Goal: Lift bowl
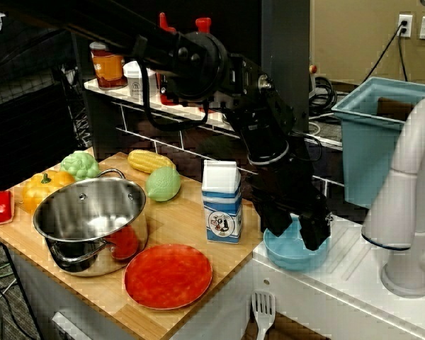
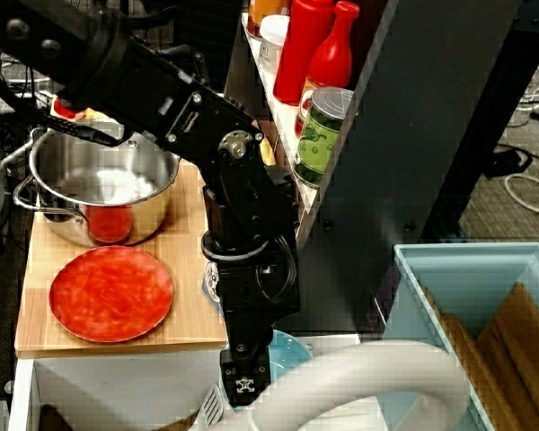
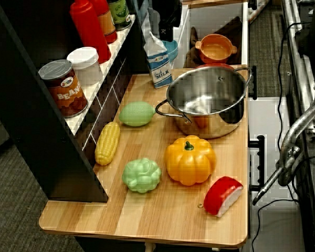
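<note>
The small light-blue bowl (image 1: 289, 259) sits on the white counter just right of the wooden board, beside the milk carton (image 1: 222, 202). My black gripper (image 1: 295, 225) reaches down from above onto the bowl. Its two fingers stand apart, with blue of the bowl showing between them. Looking down along the arm, the gripper (image 2: 244, 382) covers the left part of the bowl (image 2: 293, 352). From the far end of the board, only a sliver of the bowl (image 3: 172, 50) shows behind the carton. The bowl is not off the counter.
A steel pot (image 1: 92, 219) and a red plate (image 1: 168, 275) stand on the wooden board (image 1: 184, 227), with toy vegetables behind them. A white faucet (image 1: 411, 212) rises to the right of the bowl, with a blue bin (image 1: 372, 142) behind it. A fork lies below.
</note>
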Tool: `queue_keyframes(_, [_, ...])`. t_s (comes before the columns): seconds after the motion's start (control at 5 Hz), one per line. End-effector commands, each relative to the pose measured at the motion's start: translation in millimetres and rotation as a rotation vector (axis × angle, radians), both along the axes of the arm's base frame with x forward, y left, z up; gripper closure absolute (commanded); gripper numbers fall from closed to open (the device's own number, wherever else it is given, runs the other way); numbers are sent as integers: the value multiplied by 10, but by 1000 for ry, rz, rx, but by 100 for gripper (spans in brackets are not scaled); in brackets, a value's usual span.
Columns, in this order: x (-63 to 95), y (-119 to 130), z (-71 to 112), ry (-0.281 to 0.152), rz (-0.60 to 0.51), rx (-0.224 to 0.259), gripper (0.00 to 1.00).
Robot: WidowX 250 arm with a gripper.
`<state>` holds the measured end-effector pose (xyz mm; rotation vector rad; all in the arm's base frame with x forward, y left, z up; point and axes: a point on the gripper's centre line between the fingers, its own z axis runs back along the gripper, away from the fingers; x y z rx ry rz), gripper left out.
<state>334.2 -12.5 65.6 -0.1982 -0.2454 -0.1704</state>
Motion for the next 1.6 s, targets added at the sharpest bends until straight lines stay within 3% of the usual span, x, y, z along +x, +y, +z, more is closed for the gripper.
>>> queue_keyframes(0.0, [66,6,61,-31,-3,-11,0])
queue_keyframes(0.2, [70,36,19,-24,1,-23,0])
queue_keyframes(0.6, [34,-97,-146,27,-43,7,0])
queue_keyframes(1.0, [63,-99,-286,44,-37,30,0])
queue_keyframes(1.2, [59,-51,-319,56,-26,16,100])
queue_keyframes(1.4, [28,-36,-307,60,-24,13,100])
